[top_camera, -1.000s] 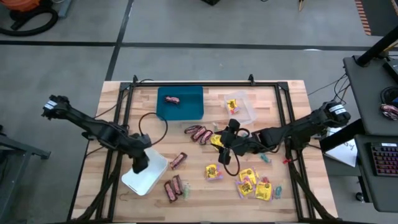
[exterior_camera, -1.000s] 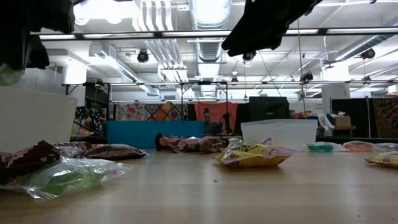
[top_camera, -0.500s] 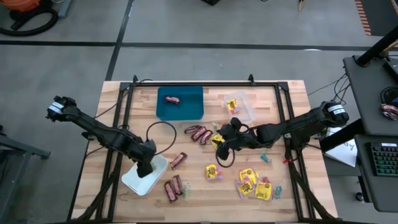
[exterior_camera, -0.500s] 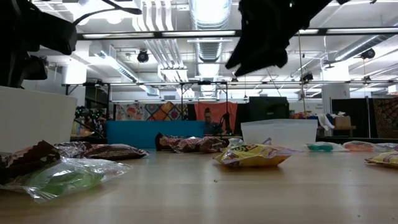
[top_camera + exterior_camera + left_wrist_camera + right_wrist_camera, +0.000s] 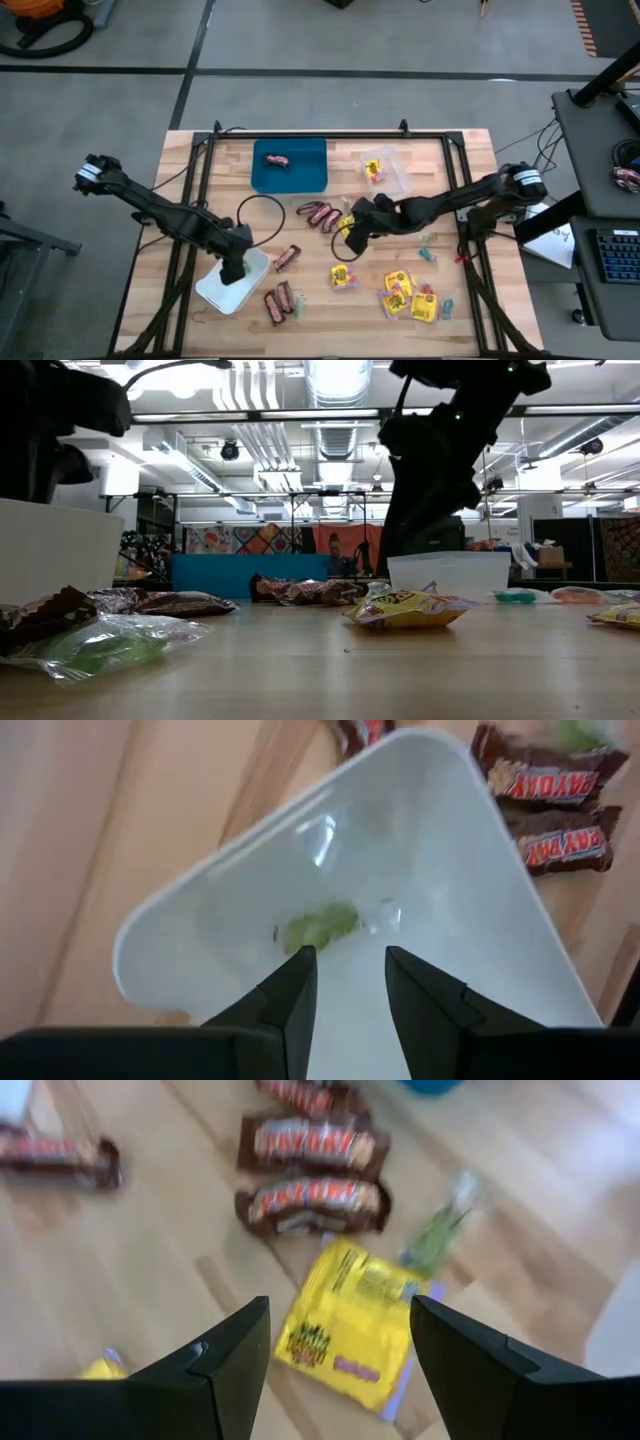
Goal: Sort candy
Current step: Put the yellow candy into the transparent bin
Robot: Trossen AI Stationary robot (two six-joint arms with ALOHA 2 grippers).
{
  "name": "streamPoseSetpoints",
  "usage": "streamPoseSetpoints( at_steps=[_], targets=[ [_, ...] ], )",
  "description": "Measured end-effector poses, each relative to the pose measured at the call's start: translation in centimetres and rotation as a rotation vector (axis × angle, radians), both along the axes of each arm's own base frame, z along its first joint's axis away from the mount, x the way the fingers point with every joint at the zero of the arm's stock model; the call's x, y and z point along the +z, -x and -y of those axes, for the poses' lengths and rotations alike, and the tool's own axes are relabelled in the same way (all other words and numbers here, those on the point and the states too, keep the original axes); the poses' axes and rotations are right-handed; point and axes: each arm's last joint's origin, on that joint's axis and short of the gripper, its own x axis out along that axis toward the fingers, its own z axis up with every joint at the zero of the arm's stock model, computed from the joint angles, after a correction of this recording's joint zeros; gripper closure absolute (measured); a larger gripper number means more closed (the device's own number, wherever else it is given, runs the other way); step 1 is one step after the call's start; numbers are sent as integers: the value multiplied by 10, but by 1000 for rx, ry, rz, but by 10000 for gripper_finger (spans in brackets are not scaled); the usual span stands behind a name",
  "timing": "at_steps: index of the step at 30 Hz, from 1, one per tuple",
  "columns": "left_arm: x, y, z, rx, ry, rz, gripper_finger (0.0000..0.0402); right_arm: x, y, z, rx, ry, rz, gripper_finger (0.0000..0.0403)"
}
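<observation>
- Since the earlier frames the left gripper (image 5: 236, 270) has come down over the white tray (image 5: 215, 291) near the tabletop's (image 5: 310, 250) front-left corner and let go; a green sweet (image 5: 320, 925) now lies inside the tray, just ahead of its fingers (image 5: 290, 995), which stand slightly apart and hold nothing.
- The right gripper (image 5: 353, 228) has stayed near the tabletop's middle, tilted and dropped lower.
- Its 2 fingers (image 5: 230, 1365) are spread wide and empty, and a yellow packet (image 5: 350, 1325) lies flat on the wood directly between and ahead of them, its long axis running roughly along the line of reach.
- 3 brown bars (image 5: 310, 1200) lie just beyond that packet, and a second green sweet (image 5: 440, 1230) touches its far corner.
- The right arm is clearly nearer this packet; it reaches in from the right edge, stretched low and angled down.
- The left arm reaches in from the left edge, elbow raised, wrist pointing down into the tray.
- More yellow packets (image 5: 405, 295) lie toward the front-right corner; 1 bar sits in the blue tray (image 5: 300, 175) at the back edge.
</observation>
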Motion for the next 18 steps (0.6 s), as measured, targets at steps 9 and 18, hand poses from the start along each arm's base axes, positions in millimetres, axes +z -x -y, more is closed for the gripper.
streamPoseSetpoints(
  at_steps=[9,18],
  targets=[
    [24,-11,-1,-53,-142,174,297,-14,-26,-3,-19,17,-272,172],
    [46,-18,-2,-60,-257,293,296,-34,-47,-5,44,3,-353,172]
  ],
)
